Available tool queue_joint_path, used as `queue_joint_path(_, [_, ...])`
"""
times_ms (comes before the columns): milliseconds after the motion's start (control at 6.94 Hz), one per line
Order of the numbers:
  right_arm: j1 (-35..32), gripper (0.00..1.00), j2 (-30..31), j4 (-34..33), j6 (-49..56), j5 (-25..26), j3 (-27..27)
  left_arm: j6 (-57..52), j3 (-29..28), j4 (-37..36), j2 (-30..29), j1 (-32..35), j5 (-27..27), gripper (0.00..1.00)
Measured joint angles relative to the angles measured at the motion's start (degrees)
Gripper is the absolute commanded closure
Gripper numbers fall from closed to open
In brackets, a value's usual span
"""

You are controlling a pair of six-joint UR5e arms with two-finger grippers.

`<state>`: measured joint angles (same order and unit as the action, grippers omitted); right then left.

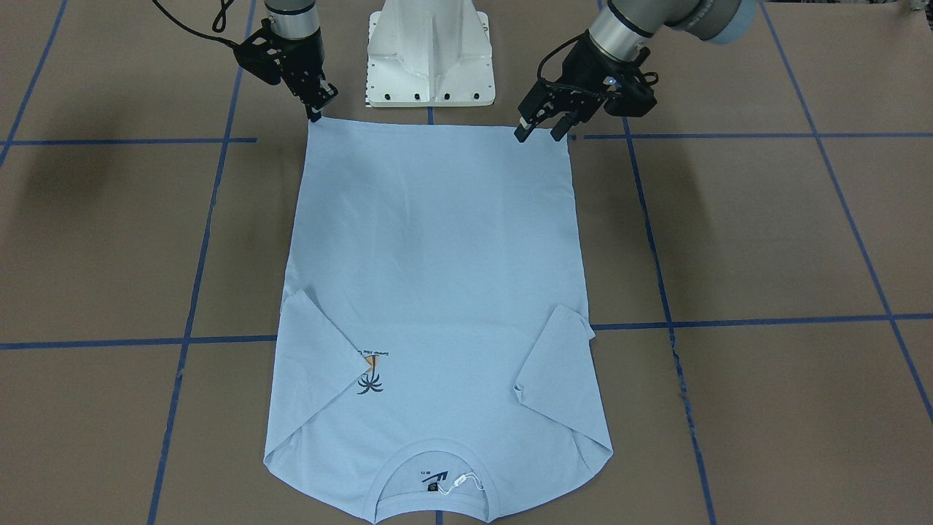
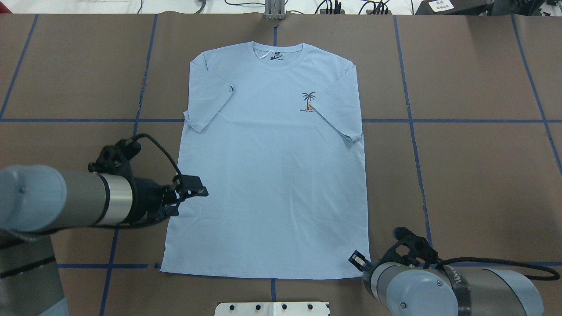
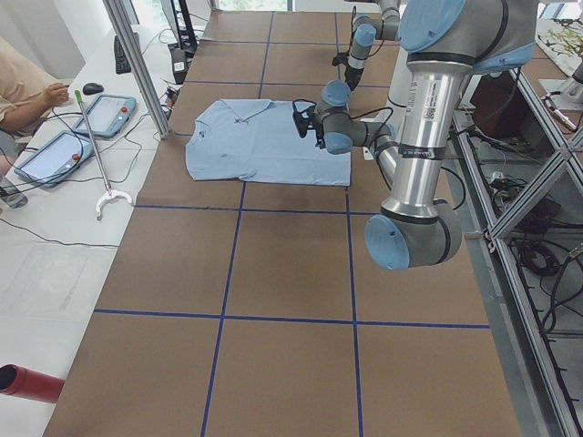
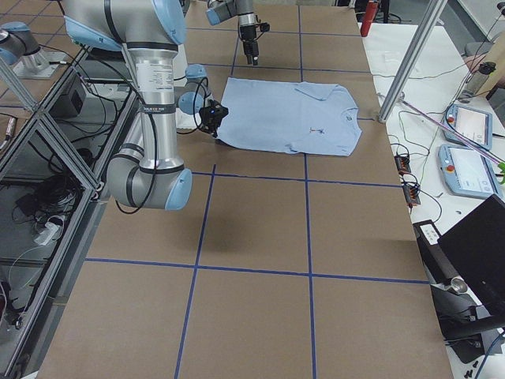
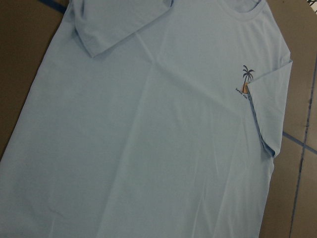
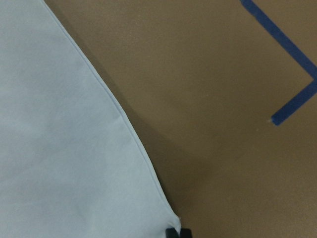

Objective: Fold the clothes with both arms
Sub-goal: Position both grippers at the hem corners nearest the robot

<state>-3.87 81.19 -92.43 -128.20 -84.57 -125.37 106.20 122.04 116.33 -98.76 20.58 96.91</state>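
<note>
The light blue T-shirt (image 1: 437, 255) lies flat, chest up, on the brown table, both sleeves folded inward; it also shows in the overhead view (image 2: 272, 175). Its palm-tree print (image 2: 309, 102) and collar (image 1: 437, 467) are at the end far from the robot. My right gripper (image 1: 315, 113) is down at one hem corner, its tips shut on the corner's point, as the right wrist view (image 6: 177, 232) shows. My left gripper (image 1: 541, 134) is open and empty, hovering above the hem near the other corner. The left wrist view looks down on the shirt (image 5: 148, 139).
The white pedestal base (image 1: 430, 58) stands just behind the hem. Blue tape lines (image 1: 729, 321) grid the brown table. An aluminium post (image 3: 137, 64), tablets (image 3: 105, 114) and an operator's hand (image 3: 50, 91) are beyond the collar end.
</note>
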Motion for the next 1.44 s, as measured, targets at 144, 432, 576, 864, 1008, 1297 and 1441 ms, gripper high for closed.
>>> queue_joint_path(144, [-0.5,1.00,-0.1,0.0,0.1,-0.4,-0.2,1.6,1.3,-6.4,1.3,-5.5,-6.0,0.20])
queue_joint_path(432, [-0.9,1.00,0.0,0.0,0.1,-0.7,-0.4,4.0,1.2,-11.5,5.3,-12.0,-9.6,0.26])
queue_joint_path(576, [-0.9,1.00,0.0,0.0,0.1,-0.7,-0.4,5.1,0.8,-12.1,6.3,-13.2,-10.0,0.29])
queue_joint_path(864, [-1.0,1.00,0.2,0.0,0.1,-0.6,-0.4,5.7,-0.2,-12.3,6.7,-14.1,-10.1,0.33])
queue_joint_path(1008, [-1.0,1.00,0.4,0.0,0.1,-0.6,-0.4,5.7,-0.8,-12.3,6.6,-14.4,-10.1,0.34])
queue_joint_path(1297, [-1.0,1.00,0.6,0.0,0.1,-0.6,-0.4,5.6,-1.3,-12.4,6.3,-14.6,-10.0,0.45])
queue_joint_path(1441, [-1.0,1.00,0.8,0.0,0.1,-0.6,-0.5,5.6,-1.4,-12.4,6.2,-14.7,-9.9,0.48])
